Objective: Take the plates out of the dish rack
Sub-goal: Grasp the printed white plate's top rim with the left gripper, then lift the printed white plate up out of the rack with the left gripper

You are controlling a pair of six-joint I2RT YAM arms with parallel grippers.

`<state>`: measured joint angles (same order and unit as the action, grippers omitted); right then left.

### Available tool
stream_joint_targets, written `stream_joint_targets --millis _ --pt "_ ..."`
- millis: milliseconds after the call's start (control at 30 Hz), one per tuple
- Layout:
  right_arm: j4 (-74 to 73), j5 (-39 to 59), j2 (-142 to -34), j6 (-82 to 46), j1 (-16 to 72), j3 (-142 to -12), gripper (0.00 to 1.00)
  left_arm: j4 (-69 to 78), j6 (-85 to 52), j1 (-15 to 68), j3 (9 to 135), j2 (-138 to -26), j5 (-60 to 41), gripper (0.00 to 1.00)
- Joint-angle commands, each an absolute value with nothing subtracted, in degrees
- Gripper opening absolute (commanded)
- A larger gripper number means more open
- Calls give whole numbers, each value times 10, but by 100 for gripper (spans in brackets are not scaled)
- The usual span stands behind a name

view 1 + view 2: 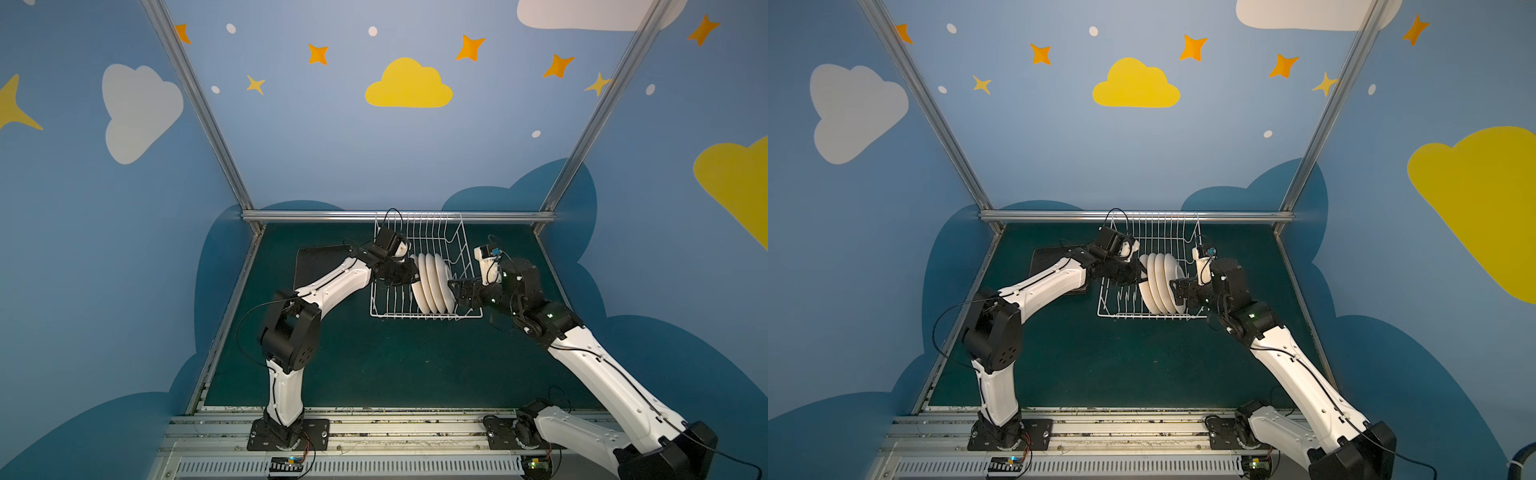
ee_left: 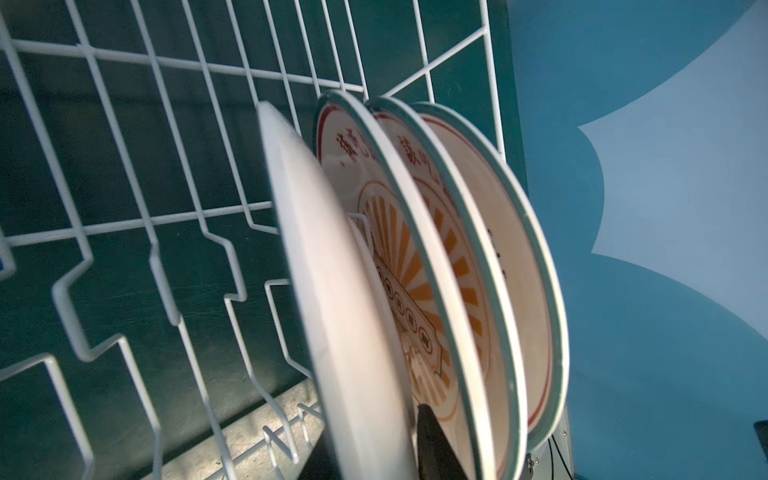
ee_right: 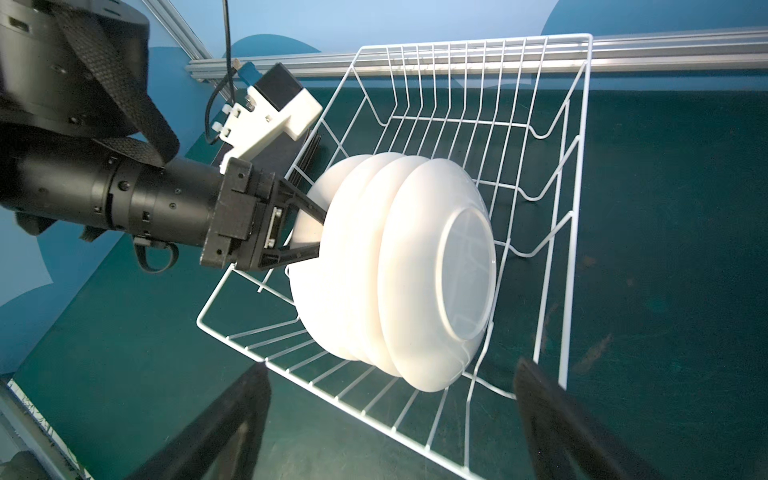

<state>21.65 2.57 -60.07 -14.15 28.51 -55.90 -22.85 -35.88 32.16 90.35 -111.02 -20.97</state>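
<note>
Green mat (image 1: 395, 365), blue cloud-and-star walls (image 1: 374, 158). Wire rack (image 1: 395, 317) sits far-centre on the mat. 4 round white plates (image 1: 432, 286) stand on edge in its near-right part, backs facing right; the left wrist view shows orange sunburst + red chars on the faces. L gripper (image 3: 323, 233) is at the leftmost plate (image 2: 324, 270) — one finger each side of its rim, gap narrow, can't tell if it's actually pinching. R gripper (image 1: 455, 293) is just right of the rightmost plate — jaws wide, holding nothing. Black square plates (image 1: 320, 262) lie flat on the mat left of the rack, partly under the L arm.
</note>
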Motion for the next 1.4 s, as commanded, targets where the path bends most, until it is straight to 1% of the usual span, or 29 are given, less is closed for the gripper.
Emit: stream_joint_targets --millis 0,100,233,400,567,900,1033,1367 --pt "206 26 -601 -144 282 -559 91 -240 -367 320 911 -1126 -211 27" --pt "207 26 -600 -143 282 -558 91 -241 -371 320 911 -1126 -217 22" --pt "207 24 -599 -143 281 -559 91 -242 -378 320 911 -1123 -224 20" --pt "207 25 -601 -144 281 -561 91 -243 -388 321 909 -1119 -230 15" --pt "207 24 -601 -144 281 -562 91 -243 -398 320 908 -1113 -232 3" --pt "207 24 -602 -143 282 -567 91 -238 -420 317 905 -1079 -235 3" --pt "208 20 -600 -141 281 -568 91 -210 -449 307 889 -1053 -247 3" --pt "202 9 -589 -151 282 -560 91 -217 -459 282 892 -1015 -258 3"
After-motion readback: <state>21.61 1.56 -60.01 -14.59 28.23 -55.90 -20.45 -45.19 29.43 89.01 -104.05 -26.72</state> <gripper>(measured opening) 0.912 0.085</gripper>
